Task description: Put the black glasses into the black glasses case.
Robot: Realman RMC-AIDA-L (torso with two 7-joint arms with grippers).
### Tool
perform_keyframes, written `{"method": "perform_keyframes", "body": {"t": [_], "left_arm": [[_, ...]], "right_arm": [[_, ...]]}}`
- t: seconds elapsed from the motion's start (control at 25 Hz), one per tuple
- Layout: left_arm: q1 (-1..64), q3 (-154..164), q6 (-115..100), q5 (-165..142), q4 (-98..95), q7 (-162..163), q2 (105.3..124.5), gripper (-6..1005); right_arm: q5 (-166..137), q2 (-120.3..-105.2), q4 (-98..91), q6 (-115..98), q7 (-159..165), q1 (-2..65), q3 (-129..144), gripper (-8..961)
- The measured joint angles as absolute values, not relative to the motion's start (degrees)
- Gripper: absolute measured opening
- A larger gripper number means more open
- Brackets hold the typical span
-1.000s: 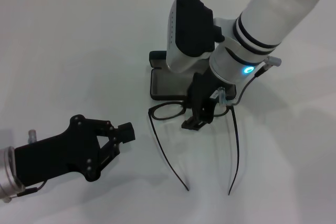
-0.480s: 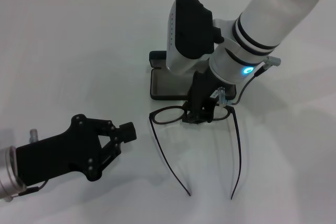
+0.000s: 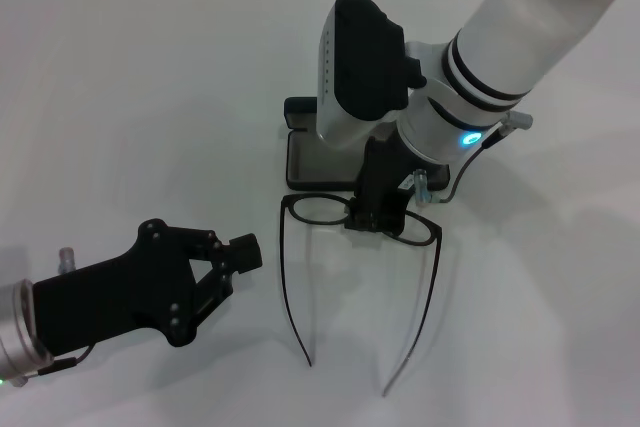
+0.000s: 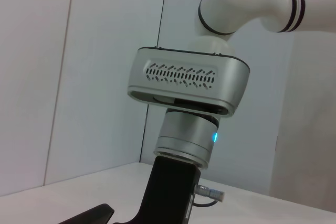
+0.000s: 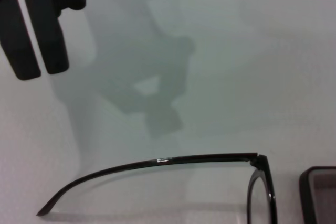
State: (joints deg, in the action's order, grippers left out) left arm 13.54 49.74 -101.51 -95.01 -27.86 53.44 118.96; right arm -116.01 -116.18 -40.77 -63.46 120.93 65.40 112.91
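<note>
While the right gripper point(image 3: 378, 209) pinches the bridge of the black glasses point(image 3: 330, 211), its fingers closed on the frame between the 2 lenses, the spectacles hang just in front of the black glasses case point(image 3: 300, 160), temples spread wide and trailing toward the robot. The case lies open on the white table point(image 3: 150, 77), largely hidden under the right wrist. The left gripper point(image 3: 235, 253) waits well to the side, its fingers drawn together and holding nothing.

The main risk, as I judge it, is those 2 unfolded temples: they could overhang or catch the rim, and a thin bridge grip may let the frame twist.

Only the head view shows the grip itself. The right wrist view shows 1 temple and a case corner instead; the left wrist view shows neither.
</note>
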Motion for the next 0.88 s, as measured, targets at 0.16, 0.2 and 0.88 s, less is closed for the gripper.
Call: {"method": "perform_keyframes", "body": {"t": [0.16,0.2,0.88], "left_arm": [[13.5,49.7,-101.7,-95.0,-27.9,53.4,118.94,43],[13.4,49.7,-101.7,-94.9,-27.9,53.4,118.93,43],[14.1,49.7,-114.5,-86.4,-26.9,53.6,119.41,43]], "right_arm": [[-116.1,-116.19,-42.8,-64.2,121.2,64.2,112.8,115],[-116.4,-116.19,-44.0,-64.8,121.3,63.5,112.5,112],[-114.1,-115.97,-79.8,-75.6,117.3,29.3,88.4,112]]}}
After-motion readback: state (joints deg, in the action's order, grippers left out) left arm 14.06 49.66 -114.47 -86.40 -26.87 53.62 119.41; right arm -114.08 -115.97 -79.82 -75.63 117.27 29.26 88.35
